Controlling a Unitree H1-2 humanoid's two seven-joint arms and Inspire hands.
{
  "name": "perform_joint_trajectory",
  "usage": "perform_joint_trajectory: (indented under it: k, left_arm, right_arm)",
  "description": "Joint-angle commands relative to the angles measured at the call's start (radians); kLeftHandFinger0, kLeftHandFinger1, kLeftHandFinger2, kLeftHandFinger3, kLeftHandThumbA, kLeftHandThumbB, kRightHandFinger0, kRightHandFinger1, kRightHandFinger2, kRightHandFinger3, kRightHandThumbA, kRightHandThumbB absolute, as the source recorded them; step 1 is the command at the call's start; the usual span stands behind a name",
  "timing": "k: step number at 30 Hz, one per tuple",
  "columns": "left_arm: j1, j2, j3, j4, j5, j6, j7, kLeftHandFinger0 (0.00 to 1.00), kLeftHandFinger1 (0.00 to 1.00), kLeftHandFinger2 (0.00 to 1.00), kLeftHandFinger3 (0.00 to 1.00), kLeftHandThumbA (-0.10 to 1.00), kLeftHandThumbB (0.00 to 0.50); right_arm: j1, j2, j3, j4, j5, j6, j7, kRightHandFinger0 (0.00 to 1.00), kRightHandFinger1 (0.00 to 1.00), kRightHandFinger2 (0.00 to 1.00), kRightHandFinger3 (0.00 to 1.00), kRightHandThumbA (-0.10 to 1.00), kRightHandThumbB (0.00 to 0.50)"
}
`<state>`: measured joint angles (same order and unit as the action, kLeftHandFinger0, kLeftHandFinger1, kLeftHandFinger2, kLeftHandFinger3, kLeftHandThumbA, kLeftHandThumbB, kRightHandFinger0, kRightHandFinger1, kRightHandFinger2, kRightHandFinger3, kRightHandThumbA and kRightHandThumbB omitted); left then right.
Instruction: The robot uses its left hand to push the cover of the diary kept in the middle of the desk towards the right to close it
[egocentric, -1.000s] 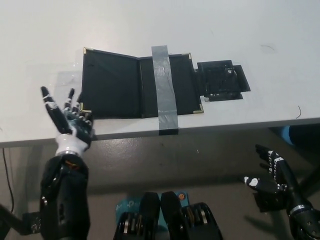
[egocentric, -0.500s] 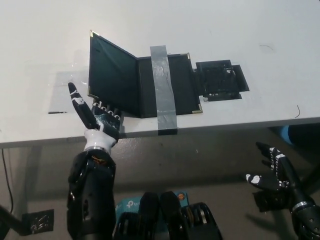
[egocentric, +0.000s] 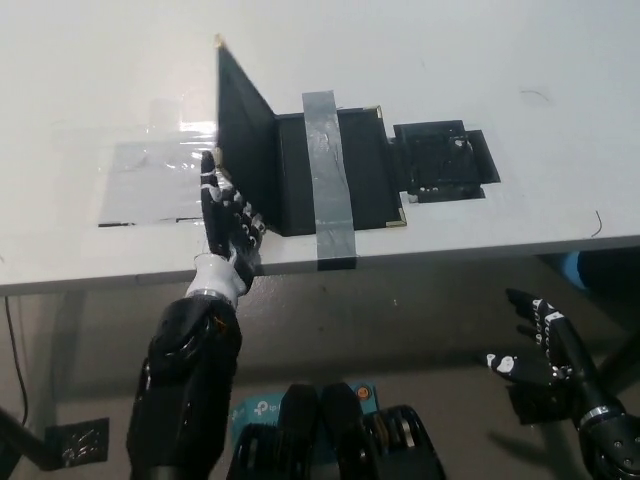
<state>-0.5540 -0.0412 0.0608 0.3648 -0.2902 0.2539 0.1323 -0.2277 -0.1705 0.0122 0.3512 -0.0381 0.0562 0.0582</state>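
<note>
Cover (egocentric: 245, 135) upright, my left hand (egocentric: 226, 222) against it.
Fingers spread flat, gripping nothing; right hand (egocentric: 538, 352) hangs loose below the counter (egocentric: 500, 60), holding nothing.

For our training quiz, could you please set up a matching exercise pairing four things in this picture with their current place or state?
Things:
1. diary cover
2. grey tape
3. left robot hand
4. right robot hand

States:
A. resting below the desk edge, fingers apart
B. raised almost upright
C. against the raised cover's outer side, at the desk's front edge
D. stuck flat across the diary's right half

Pairs: 1-B, 2-D, 3-C, 4-A
</note>
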Motion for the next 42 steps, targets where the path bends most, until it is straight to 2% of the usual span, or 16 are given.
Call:
perform_joint_trajectory:
  k: [1,2,3,5,8,9,11,12,13,15,18,25,29,30,38,42]
  left_arm:
    - [-0.063,0.144,-0.388,0.01,0.484,0.046,-0.035,1.0,1.0,1.0,1.0,1.0,0.212]
    - [-0.086,0.165,-0.462,0.025,0.559,0.052,-0.038,1.0,1.0,1.0,1.0,1.0,0.223]
    - [-0.105,0.181,-0.521,0.031,0.613,0.065,-0.042,1.0,1.0,1.0,1.0,1.0,0.207]
    - [-0.115,0.201,-0.572,0.022,0.635,0.086,-0.062,1.0,1.0,1.0,1.0,1.0,0.212]
    - [-0.161,0.254,-0.719,0.023,0.761,0.112,-0.119,1.0,1.0,1.0,1.0,1.0,0.214]
    - [-0.175,0.267,-0.761,0.028,0.802,0.113,-0.133,1.0,1.0,1.0,1.0,1.0,0.19]
    - [-0.196,0.286,-0.826,0.031,0.86,0.131,-0.159,1.0,1.0,1.0,1.0,1.0,0.211]
    - [-0.225,0.299,-0.896,0.045,0.937,0.149,-0.174,1.0,1.0,1.0,1.0,1.0,0.233]
    - [-0.228,0.301,-0.906,0.045,0.942,0.153,-0.174,1.0,1.0,1.0,1.0,1.0,0.234]
    - [-0.253,0.301,-0.949,0.056,0.976,0.183,-0.186,1.0,1.0,1.0,1.0,1.0,0.28]
    - [-0.288,0.289,-1.003,0.09,1.026,0.182,-0.173,1.0,1.0,1.0,1.0,1.0,0.31]
    - [-0.333,0.267,-1.128,0.16,1.106,0.202,-0.2,1.0,1.0,1.0,1.0,1.0,0.333]
    - [-0.34,0.264,-1.205,0.198,1.2,0.216,-0.235,1.0,1.0,1.0,1.0,1.0,0.353]
    - [-0.345,0.254,-1.231,0.224,1.237,0.216,-0.247,1.0,1.0,1.0,1.0,1.0,0.357]
    - [-0.331,0.239,-1.27,0.287,1.379,0.216,-0.353,1.0,1.0,1.0,1.0,1.0,0.361]
    - [-0.315,0.283,-1.222,0.219,1.386,0.216,-0.377,1.0,1.0,1.0,1.0,1.0,0.328]
  right_arm:
    - [-0.023,-0.023,0.02,-0.043,-0.021,0.004,0.025,0.87,0.93,0.91,0.88,1.0,0.492]
    - [-0.024,-0.019,0.019,-0.045,-0.016,0.01,0.025,0.87,0.93,0.9,0.88,1.0,0.5]
    - [-0.023,-0.018,0.02,-0.048,-0.018,0.015,0.024,0.86,0.92,0.89,0.87,1.0,0.5]
    - [-0.023,-0.018,0.024,-0.044,-0.018,0.008,0.025,0.86,0.92,0.89,0.87,1.0,0.5]
    - [-0.026,-0.019,0.031,-0.049,-0.022,0.012,0.028,0.87,0.92,0.89,0.88,1.0,0.489]
    - [-0.027,-0.02,0.034,-0.05,-0.024,0.016,0.028,0.87,0.92,0.89,0.87,1.0,0.499]
    - [-0.027,-0.022,0.036,-0.053,-0.023,0.017,0.032,0.88,0.92,0.89,0.87,1.0,0.5]
    - [-0.026,-0.026,0.04,-0.059,-0.023,0.014,0.037,0.88,0.93,0.89,0.88,1.0,0.491]
    - [-0.026,-0.027,0.041,-0.061,-0.024,0.015,0.038,0.88,0.93,0.9,0.88,1.0,0.491]
    - [-0.026,-0.028,0.044,-0.067,-0.022,0.019,0.042,0.88,0.93,0.9,0.88,1.0,0.477]
    - [-0.027,-0.026,0.046,-0.064,-0.015,0.018,0.047,0.87,0.93,0.9,0.87,1.0,0.468]
    - [-0.036,-0.015,0.082,-0.062,-0.037,0.021,0.052,0.85,0.92,0.91,0.89,1.0,0.476]
    - [-0.038,-0.003,0.106,-0.066,-0.05,0.022,0.053,0.84,0.9,0.89,0.88,1.0,0.468]
    - [-0.04,-0.002,0.109,-0.064,-0.048,0.024,0.054,0.84,0.9,0.88,0.87,1.0,0.481]
    - [-0.045,0.004,0.132,-0.06,-0.054,0.027,0.048,0.84,0.91,0.88,0.88,1.0,0.493]
    - [-0.046,0.0,0.122,-0.051,-0.039,0.03,0.051,0.84,0.9,0.87,0.86,1.0,0.499]
